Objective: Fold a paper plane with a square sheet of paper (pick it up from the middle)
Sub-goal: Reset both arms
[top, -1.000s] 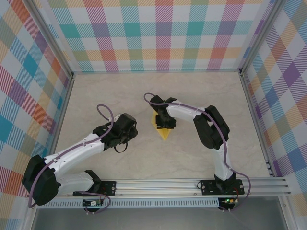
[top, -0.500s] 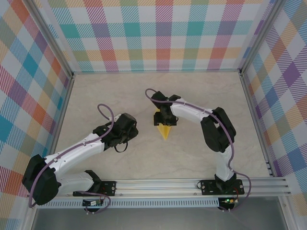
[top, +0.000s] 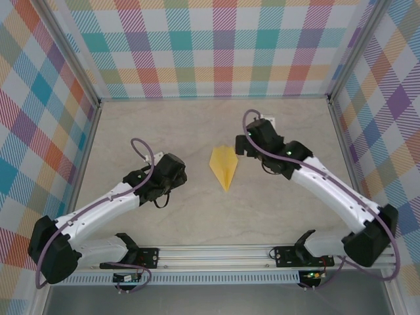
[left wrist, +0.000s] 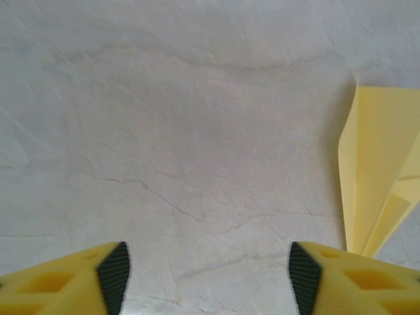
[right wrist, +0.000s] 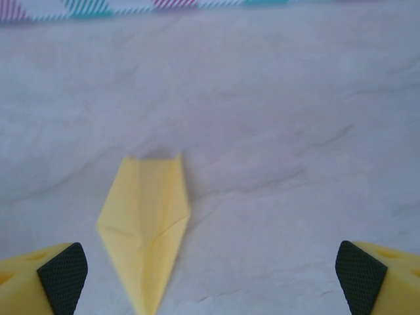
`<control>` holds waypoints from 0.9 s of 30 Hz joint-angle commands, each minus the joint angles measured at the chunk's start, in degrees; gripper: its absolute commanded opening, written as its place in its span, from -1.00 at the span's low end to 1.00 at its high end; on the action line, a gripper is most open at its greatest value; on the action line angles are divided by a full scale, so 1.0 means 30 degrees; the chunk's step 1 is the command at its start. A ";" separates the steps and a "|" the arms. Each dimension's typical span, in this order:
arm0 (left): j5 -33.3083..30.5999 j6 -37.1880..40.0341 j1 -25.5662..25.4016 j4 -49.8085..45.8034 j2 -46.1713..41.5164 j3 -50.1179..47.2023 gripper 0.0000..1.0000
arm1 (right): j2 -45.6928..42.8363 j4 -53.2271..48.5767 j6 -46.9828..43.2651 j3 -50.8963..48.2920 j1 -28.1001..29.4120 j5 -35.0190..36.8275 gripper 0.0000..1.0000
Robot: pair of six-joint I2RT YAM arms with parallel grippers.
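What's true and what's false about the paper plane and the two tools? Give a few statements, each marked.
1. The paper plane lies on the table, gripped by neither tool. True.
2. The right tool is shut on the plane. False: its jaws stand wide apart, empty.
3. Seen from above, the plane's sharp tip points toward the table's near edge. True.
4. The left tool touches the plane. False: it is open, with the plane apart to its right.
5. The paper is an unfolded square. False: it is folded into a narrow dart.

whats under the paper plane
The paper plane lies flat on the tabletop, with nothing poking out round its edges. The patch directly beneath is covered by the paper.
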 commanded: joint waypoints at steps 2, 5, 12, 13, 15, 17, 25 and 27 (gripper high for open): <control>-0.4430 0.1569 0.0246 -0.1664 -0.1369 0.0469 0.61 | -0.1628 0.5048 -0.4618 -0.4567 -0.2298 0.3429 0.99; -0.7526 0.2341 0.0423 -0.1180 -0.2088 -0.0475 0.98 | -0.1398 0.6983 -0.5993 -0.6768 -0.4996 0.1718 0.99; -1.0604 0.4930 0.3323 0.1185 -0.3133 -0.2401 1.00 | 0.1535 1.2718 -0.6898 -0.9898 -0.8252 -0.1637 1.00; -1.0466 0.5577 0.3941 0.1998 -0.3274 -0.2857 1.00 | 0.1889 1.3998 -0.6963 -1.0317 -0.8560 -0.2497 1.00; -1.0326 0.6759 0.4964 0.3496 -0.3400 -0.3736 1.00 | 0.2534 1.5639 -0.7270 -1.0575 -0.8746 -0.3250 1.00; -0.9959 0.7617 0.5773 0.4621 -0.3296 -0.4348 1.00 | 0.3186 1.7424 -0.8251 -1.0924 -0.8757 -0.3880 1.00; -0.7912 1.1676 0.7478 1.0511 -0.2178 -0.6210 1.00 | 0.4648 2.3524 -0.9986 -1.3279 -1.0707 -0.8691 1.00; -0.7511 1.3031 0.7629 1.2722 -0.2291 -0.7031 1.00 | 0.4327 2.5227 -0.9473 -1.4380 -1.2084 -1.1693 1.00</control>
